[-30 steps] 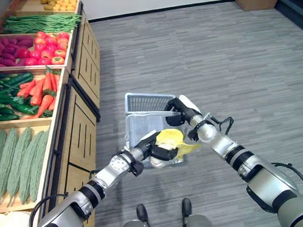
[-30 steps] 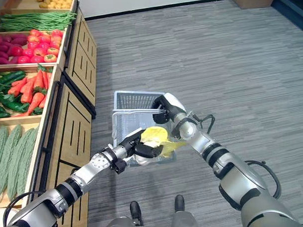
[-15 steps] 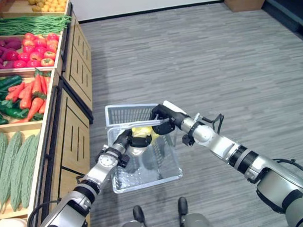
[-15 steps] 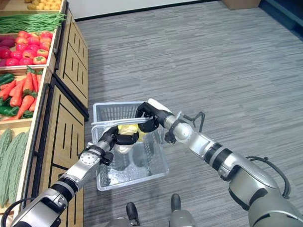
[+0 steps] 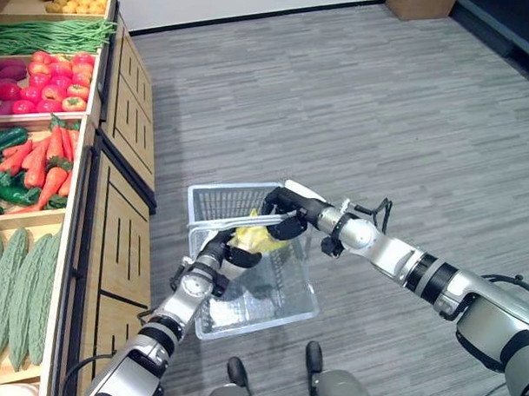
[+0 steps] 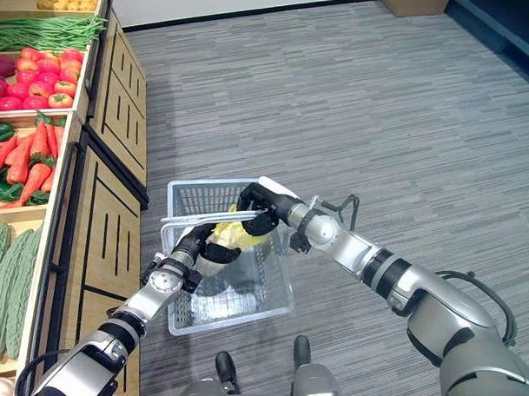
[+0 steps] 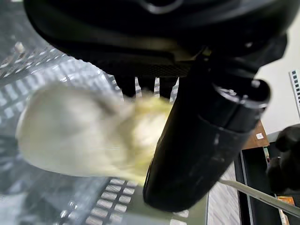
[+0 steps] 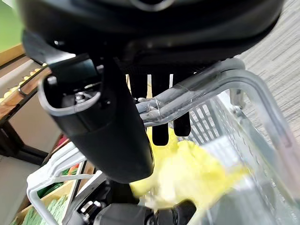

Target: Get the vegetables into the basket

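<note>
A clear grey plastic basket [image 5: 283, 295] hangs above the grey floor, and my right hand [image 5: 285, 204] is shut on its raised handle [image 8: 200, 92] at the far side. Inside the basket, under the handle, is a pale yellow leafy cabbage [image 5: 256, 236]. My left hand [image 5: 228, 252] reaches in over the left wall. In the left wrist view its thumb [image 7: 201, 145] and fingers open beside the cabbage [image 7: 79, 136]. The right wrist view shows the cabbage [image 8: 199, 174] below the handle.
A wooden produce stand [image 5: 117, 220] runs along my left. Its bins hold carrots [image 5: 48, 162], green peppers [image 5: 8, 185], tomatoes [image 5: 50, 87], green beans [image 5: 42, 36] and bitter gourds [image 5: 20, 285]. Open grey floor [image 5: 374, 99] lies ahead and to the right.
My left hand has carried the cabbage from above the basket's near rim to inside it, under the handle. My right hand has kept its hold on the handle. The camera has shifted.
</note>
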Robot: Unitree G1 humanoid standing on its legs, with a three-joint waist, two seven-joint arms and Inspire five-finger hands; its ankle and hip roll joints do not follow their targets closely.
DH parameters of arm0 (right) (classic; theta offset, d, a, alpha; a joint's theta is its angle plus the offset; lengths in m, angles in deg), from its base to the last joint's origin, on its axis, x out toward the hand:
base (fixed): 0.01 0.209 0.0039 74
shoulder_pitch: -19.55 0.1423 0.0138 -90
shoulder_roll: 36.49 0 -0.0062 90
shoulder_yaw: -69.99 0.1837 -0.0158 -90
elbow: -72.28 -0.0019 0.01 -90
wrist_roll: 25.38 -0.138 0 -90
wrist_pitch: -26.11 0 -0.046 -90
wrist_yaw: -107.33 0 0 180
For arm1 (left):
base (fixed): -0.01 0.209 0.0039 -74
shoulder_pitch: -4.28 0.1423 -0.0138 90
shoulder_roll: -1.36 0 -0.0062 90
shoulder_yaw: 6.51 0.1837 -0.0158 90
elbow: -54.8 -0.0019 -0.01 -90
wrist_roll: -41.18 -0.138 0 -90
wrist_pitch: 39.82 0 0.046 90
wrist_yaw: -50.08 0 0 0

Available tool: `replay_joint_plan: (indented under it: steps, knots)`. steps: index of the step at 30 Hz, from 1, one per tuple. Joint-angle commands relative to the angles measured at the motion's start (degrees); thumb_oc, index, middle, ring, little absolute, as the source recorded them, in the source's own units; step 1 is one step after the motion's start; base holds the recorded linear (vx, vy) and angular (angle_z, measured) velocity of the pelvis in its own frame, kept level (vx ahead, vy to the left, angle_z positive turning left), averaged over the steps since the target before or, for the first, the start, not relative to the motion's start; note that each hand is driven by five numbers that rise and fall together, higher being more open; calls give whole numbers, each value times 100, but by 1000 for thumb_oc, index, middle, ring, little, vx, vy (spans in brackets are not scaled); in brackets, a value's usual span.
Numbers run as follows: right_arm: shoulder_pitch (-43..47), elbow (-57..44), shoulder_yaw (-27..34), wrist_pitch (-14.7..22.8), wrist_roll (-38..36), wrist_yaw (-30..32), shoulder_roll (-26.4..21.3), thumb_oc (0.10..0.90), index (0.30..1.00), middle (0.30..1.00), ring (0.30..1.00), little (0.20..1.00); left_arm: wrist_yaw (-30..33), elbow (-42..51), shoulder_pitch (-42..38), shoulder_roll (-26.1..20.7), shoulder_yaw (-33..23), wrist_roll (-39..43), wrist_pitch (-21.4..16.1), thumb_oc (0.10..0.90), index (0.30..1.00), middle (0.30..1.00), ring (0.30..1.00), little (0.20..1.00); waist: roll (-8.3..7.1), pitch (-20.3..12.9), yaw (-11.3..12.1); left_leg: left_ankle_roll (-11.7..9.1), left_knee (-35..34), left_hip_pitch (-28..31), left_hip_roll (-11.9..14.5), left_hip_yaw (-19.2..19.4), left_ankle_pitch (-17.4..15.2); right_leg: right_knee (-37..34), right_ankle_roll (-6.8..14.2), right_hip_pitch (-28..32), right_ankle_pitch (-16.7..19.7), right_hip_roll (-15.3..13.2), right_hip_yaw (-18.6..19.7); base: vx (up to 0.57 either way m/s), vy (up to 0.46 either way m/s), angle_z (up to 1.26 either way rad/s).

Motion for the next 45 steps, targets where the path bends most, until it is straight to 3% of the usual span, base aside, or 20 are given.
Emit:
replay_joint_plan:
  steps: [1, 6, 8, 15, 18, 20, 21, 22, 24, 25, 27, 28, 34, 35, 36, 38, 39, 45]
  knots:
    - [1254, 189, 700, 461, -296, 567, 393, 400, 300, 300, 300, 300, -124, 106, -810, -58, 411, -103, -321, 900, 1000, 1000, 1000, 1000, -69, -378, 17, -534, 9, 235, 272, -19, -120, 0, 485, 266, -87, -389, 68, 0, 0, 0]
    - [1299, 1006, 1023, 312, -133, 830, 675, 400, 300, 300, 300, 300, -650, 898, -757, -166, 916, 140, -255, 900, 1000, 1000, 1000, 1000, -22, -403, 73, -505, 9, 221, 259, -95, -135, 0, 478, 273, -84, -402, 41, -1, 1, 1]
    - [1323, 1369, 1174, 258, -34, 891, 742, 400, 300, 300, 300, 300, -1203, 1563, -792, -372, 1317, 369, -237, 900, 1000, 1000, 1000, 1000, 15, -425, 100, -494, 9, 206, 246, -137, -146, 0, 483, 280, -85, -414, 13, -3, 5, 2]
    - [1176, 2587, 1704, 273, 453, 1280, 1019, 400, 300, 300, 300, 300, -2397, 3935, -691, -1460, 2147, 2666, 6, 900, 1000, 1000, 1000, 1000, 76, -476, 233, -466, 9, 191, 213, -254, -159, 0, 489, 324, -84, -434, -67, 2, 5, 7]
    - [903, 3236, 1994, 399, 708, 1477, 1199, 400, 300, 300, 300, 300, -2447, 4824, -206, -1974, 1923, 3906, -8, 900, 1000, 1000, 1000, 1000, 69, -528, 317, -470, 9, 210, 212, -280, -154, 0, 487, 360, -91, -430, -91, 2, 2, 8]
    - [716, 3381, 2114, 440, 770, 1523, 1185, 400, 300, 300, 300, 300, -2356, 4972, 216, -2054, 1586, 4251, -50, 900, 1000, 1000, 1000, 1000, 60, -532, 372, -476, 9, 204, 210, -284, -139, 0, 487, 366, -89, -432, -109, 0, 0, 0]
    - [430, 3347, 2278, 519, 719, 1569, 1122, 400, 300, 300, 300, 300, -2171, 4982, 687, -2102, 1148, 4188, -210, 900, 1000, 1000, 1000, 1000, 50, -534, 416, -483, 9, 205, 211, -293, -133, 0, 491, 375, -92, -433, -132, 0, 0, 0]
    - [423, 3342, 2269, 517, 720, 1571, 1128, 400, 300, 300, 300, 300, -2170, 4989, 707, -2104, 1136, 4184, -209, 900, 1000, 1000, 1000, 1000, 51, -541, 404, -483, 9, 204, 211, -295, -133, 0, 491, 376, -93, -433, -135, -24, -10, 4]
    - [-594, 2901, 2736, 770, 441, 1621, 747, 400, 300, 300, 300, 300, -1462, 4423, 1908, -1760, 3, 3576, -489, 900, 1000, 1000, 1000, 1000, 13, -507, 521, -486, 9, 186, 209, -340, -106, 0, 495, 412, -116, -440, -215, -20, -15, 11]
    - [-613, 2887, 2727, 766, 442, 1623, 745, 400, 300, 300, 300, 300, -1461, 4425, 1928, -1752, 0, 3566, -492, 900, 1000, 1000, 1000, 1000, 17, -519, 508, -486, 9, 186, 208, -348, -107, 0, 496, 418, -120, -441, -223, 5, -22, 18]
    - [-1360, 2559, 3281, 884, 448, 1666, 429, 400, 300, 300, 300, 300, -499, 3839, 2441, -1399, -828, 1755, -726, 900, 1000, 1000, 1000, 1000, -10, -532, 582, -468, 9, 171, 195, -426, -110, 0, 502, 462, -149, -461, -321, 15, -23, 14]
    - [-1735, 2315, 3630, 940, 467, 1696, 264, 400, 300, 300, 300, 300, -402, 3351, 2713, -1014, -1052, 1377, -610, 900, 1000, 1000, 1000, 1000, -20, -530, 592, -462, 9, 153, 191, -455, -106, 0, 510, 467, -155, -475, -372, 9, -18, 13]
    - [-2347, 2162, 4281, 1011, 543, 1793, 103, 400, 300, 300, 300, 300, -183, 2099, 2930, -626, -1356, 36, -572, 900, 1000, 1000, 1000, 1000, -12, -547, 591, -451, 9, 153, 181, -478, -128, 0, 524, 469, -171, -476, -403, 7, -2, 12]
    - [-2716, 2118, 4599, 1086, 612, 1885, 146, 400, 300, 300, 300, 300, -90, 1258, 2956, -474, -1390, -718, -601, 900, 1000, 1000, 1000, 1000, -21, -549, 553, -453, 9, 154, 184, -463, -143, 0, 531, 466, -176, -475, -393, 0, 0, 0]
    - [-2849, 2130, 4679, 1121, 648, 1903, 167, 400, 300, 300, 300, 300, -48, 982, 2940, -396, -1392, -896, -578, 900, 1000, 1000, 1000, 1000, -26, -546, 539, -452, 9, 155, 181, -460, -149, 0, 533, 464, -174, -472, -387, 0, 0, 0]
    - [-2971, 2111, 4725, 1133, 682, 1917, 198, 400, 300, 300, 300, 300, -68, 670, 2943, -289, -1416, -949, -553, 900, 1000, 1000, 1000, 1000, -28, -546, 526, -452, 9, 155, 180, -456, -150, 0, 531, 460, -172, -469, -379, 0, 0, 0]
    - [-3240, 2076, 4845, 1152, 828, 1976, 283, 400, 300, 300, 300, 300, -45, -105, 2922, 7, -1538, -1110, -439, 900, 1000, 1000, 1000, 1000, -29, -551, 476, -451, 9, 153, 186, -437, -152, 0, 528, 450, -179, -462, -364, 0, 0, 0]
    - [-3757, 2119, 5041, 1307, 1165, 2334, 622, 400, 300, 300, 300, 300, 174, -1843, 2768, 730, -1842, -1235, -262, 900, 1000, 1000, 1000, 1000, -38, -582, 353, -452, 9, 169, 201, -410, -181, 0, 515, 437, -183, -456, -329, 10, 3, -4]
